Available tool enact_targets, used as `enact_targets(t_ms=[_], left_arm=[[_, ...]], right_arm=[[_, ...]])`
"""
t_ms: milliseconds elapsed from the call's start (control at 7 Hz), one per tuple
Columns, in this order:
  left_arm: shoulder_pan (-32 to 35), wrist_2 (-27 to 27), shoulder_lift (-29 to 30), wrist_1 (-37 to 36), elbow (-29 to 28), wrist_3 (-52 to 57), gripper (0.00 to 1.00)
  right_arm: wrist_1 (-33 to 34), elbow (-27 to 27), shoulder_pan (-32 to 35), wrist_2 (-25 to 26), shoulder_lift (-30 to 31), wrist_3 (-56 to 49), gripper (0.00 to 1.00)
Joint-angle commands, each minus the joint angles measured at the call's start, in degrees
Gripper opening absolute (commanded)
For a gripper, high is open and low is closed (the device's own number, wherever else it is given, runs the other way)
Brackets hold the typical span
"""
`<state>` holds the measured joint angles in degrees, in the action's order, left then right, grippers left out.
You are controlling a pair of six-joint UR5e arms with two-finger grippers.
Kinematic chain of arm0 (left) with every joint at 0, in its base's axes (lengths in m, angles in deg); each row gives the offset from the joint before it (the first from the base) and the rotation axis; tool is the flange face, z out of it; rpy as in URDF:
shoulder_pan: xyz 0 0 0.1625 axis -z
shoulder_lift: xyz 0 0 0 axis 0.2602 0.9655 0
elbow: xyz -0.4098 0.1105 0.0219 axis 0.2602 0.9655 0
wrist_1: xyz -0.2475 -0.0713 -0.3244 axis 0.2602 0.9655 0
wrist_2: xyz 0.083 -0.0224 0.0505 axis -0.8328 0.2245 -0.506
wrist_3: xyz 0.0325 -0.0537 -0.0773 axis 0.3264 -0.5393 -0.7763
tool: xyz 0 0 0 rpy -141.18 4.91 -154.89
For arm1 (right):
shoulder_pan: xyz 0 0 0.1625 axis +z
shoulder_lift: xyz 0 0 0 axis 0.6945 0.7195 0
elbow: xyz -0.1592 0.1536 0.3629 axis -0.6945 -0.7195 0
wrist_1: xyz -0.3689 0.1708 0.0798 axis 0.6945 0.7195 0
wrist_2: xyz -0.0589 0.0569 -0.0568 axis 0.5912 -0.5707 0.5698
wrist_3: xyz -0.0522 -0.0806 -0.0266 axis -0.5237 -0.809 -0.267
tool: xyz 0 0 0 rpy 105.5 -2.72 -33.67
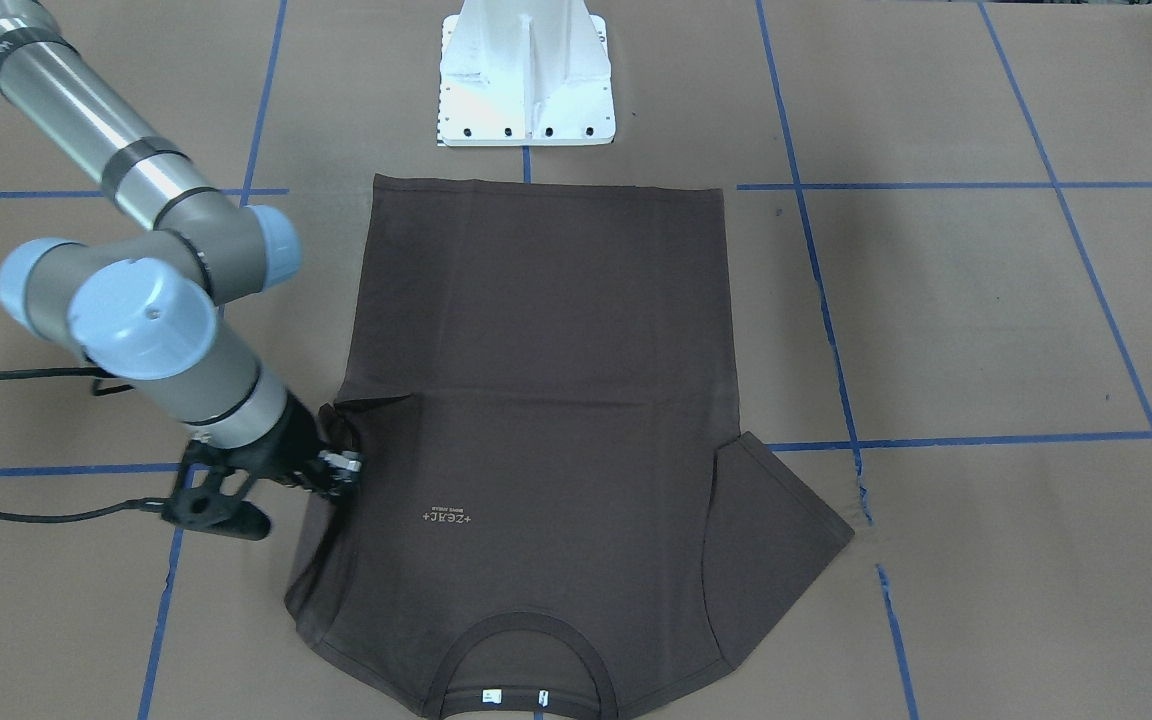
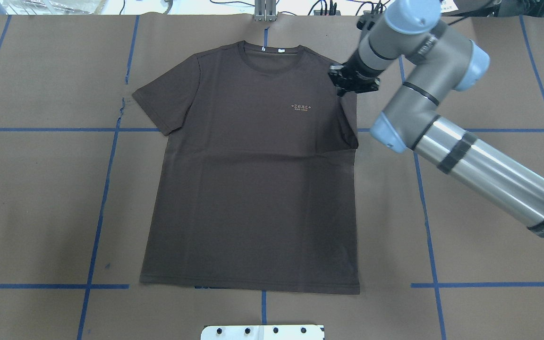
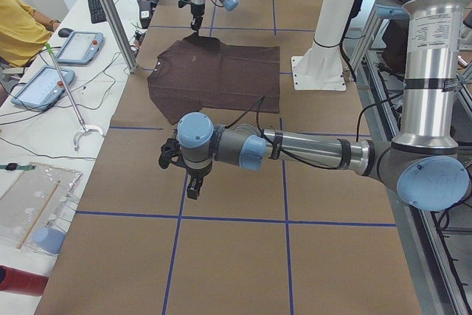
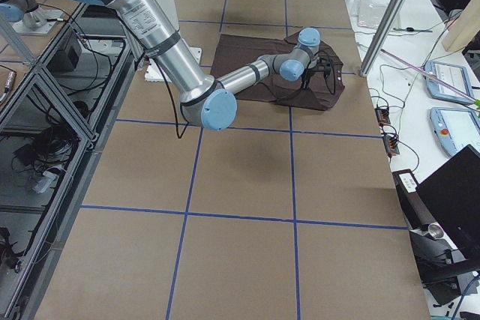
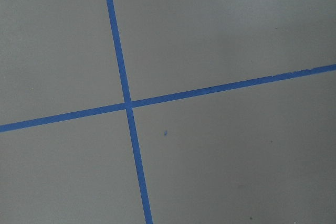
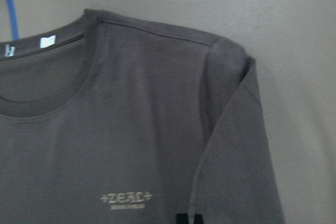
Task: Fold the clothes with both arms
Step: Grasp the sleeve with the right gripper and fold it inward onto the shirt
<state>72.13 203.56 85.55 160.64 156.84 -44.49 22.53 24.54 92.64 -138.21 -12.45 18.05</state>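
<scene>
**Table stock: one T-shirt, two grippers**

1. T-shirt [image 2: 253, 189]. Dark brown, short-sleeved. It lies flat and chest-up on the middle of the table [image 2: 489, 212]. The ribbed collar [image 1: 521, 622] is toward the table's far edge. The hem is toward my own edge, just short of the white pedestal [image 1: 526, 75]. White tags [image 1: 487, 696] show inside the neck. Small pale lettering [image 2: 301, 107] sits on the chest, on my right-hand half.

2. Sleeves. The left sleeve [image 2: 168, 101] is spread flat on the brown paper, out from the body. The right sleeve [image 6: 231, 145] is being folded inward, held up in my right gripper. Its edge runs as a long seam down the cloth.

3. My right gripper [image 2: 353, 84]. It is at the shirt's right shoulder edge, at the lifted sleeve. The right arm [image 2: 489, 174] reaches in across the right half of the table. My wrist view gives only a dark tip at its lower border. The jaws are nearly shut, with the sleeve's cloth between them.

4. My left gripper [image 3: 193, 186]. It points down over bare paper toward the table's left end, well apart from the shirt. It hangs from the outstretched left arm [image 3: 310, 151]. It is seen only from the side, so I cannot tell its opening. My wrist view shows only a crossing of blue tape [image 5: 127, 103].
</scene>
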Motion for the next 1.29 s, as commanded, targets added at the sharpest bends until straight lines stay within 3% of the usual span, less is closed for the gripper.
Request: enact_targets(t_ms=[0, 143, 286, 429, 714, 857, 1143], left_arm=[[0.1, 0.0, 0.0, -0.1, 0.8, 0.0, 1.00], [0.1, 0.0, 0.0, -0.1, 0.9, 0.0, 1.00], [0.0, 1.3, 0.0, 0.0, 1.7, 0.0, 1.00], [-0.1, 6.2, 0.1, 0.4, 2.0, 0.0, 1.00], [-0.1, 6.9, 0.1, 3.7, 0.9, 0.0, 1.00], [-0.1, 6.9, 0.1, 3.8, 0.7, 0.0, 1.00], [-0.2, 7.0, 0.4, 6.3, -0.8, 0.0, 1.00]], right_arm=[[0.7, -5.8, -3.6, 5.6, -6.9, 3.9, 0.00], [0.7, -6.4, -4.3, 7.6, -7.0, 3.7, 0.00], [0.0, -6.5, -5.6, 10.3, -7.4, 3.2, 0.99], [-1.0, -6.3, -6.2, 11.3, -7.7, 3.2, 1.00], [-3.8, 0.5, -3.5, 13.2, -9.2, -0.3, 1.00], [-4.2, 2.2, 0.1, 14.2, -12.0, -5.6, 1.00], [-9.9, 2.7, 5.2, 15.8, -13.1, -5.9, 1.00]])
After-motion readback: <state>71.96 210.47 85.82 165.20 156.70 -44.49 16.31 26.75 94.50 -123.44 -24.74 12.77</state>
